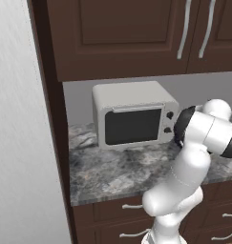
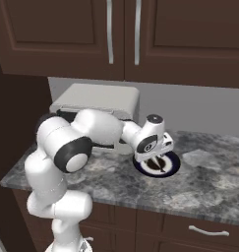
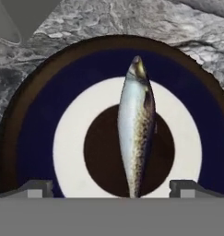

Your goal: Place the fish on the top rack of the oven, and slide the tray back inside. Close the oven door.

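Observation:
A silvery speckled fish (image 3: 136,129) lies lengthwise on a round plate (image 3: 37,138) with a brown rim, a blue ring, a white ring and a dark centre. The plate (image 2: 171,166) sits on the granite counter to the right of a white oven. My gripper (image 3: 111,186) hangs straight above the plate, open, with one finger on each side of the fish's tail end and nothing touching them. In the right base view the gripper (image 2: 154,158) points down just over the plate. The oven's top rack and the tray are out of view.
A small white oven with a dark window (image 1: 134,119) stands at the back of the counter (image 1: 112,174), just left of the plate. Dark brown cabinets (image 2: 123,34) hang overhead and drawers (image 2: 204,230) run below. A tall dark wood panel (image 1: 47,105) bounds the counter's left end.

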You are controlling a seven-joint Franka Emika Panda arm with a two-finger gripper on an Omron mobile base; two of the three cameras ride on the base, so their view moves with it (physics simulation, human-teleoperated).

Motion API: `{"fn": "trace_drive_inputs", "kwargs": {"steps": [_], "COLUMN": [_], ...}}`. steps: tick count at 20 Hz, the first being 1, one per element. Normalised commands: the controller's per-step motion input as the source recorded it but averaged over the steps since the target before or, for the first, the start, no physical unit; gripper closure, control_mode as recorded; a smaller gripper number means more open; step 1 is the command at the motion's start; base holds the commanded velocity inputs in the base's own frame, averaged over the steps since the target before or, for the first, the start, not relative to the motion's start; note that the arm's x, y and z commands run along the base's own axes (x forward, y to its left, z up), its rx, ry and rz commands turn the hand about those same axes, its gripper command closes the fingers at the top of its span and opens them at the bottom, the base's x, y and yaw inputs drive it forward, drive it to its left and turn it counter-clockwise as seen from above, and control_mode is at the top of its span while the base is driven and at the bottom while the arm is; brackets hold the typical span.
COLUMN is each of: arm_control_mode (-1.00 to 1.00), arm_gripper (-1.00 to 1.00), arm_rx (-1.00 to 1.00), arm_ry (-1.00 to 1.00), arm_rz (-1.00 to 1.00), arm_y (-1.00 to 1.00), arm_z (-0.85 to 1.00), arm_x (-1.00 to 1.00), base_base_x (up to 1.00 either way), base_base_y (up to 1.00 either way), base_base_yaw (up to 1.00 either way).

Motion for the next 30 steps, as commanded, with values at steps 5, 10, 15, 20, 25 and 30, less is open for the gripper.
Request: {"fn": "trace_drive_inputs", "kwargs": {"steps": [5, 10, 15, 20, 25, 30], "arm_control_mode": [-1.00, -1.00, -1.00, -1.00, -1.00, -1.00], "arm_gripper": [-1.00, -1.00, 1.00, 1.00, 1.00, 1.00], "arm_rx": [0.00, 0.00, 0.00, 0.00, 0.00, 0.00], "arm_ry": [0.00, 0.00, 0.00, 0.01, -0.01, -0.04], "arm_rz": [0.08, 0.06, 0.06, 0.00, 0.01, 0.06], "arm_y": [-0.12, -0.03, -0.05, 0.00, 0.00, 0.01], "arm_z": [-0.37, -0.38, -0.33, 0.04, 0.78, 0.72], "arm_x": [0.37, 0.36, 0.29, 0.00, -0.25, -0.08], "base_base_x": [0.00, 0.00, 0.00, 0.00, 0.00, 0.00], "base_base_y": [0.00, 0.00, 0.00, 0.00, 0.00, 0.00], "base_base_yaw": [0.00, 0.00, 0.00, 0.00, 0.00, 0.00]}}
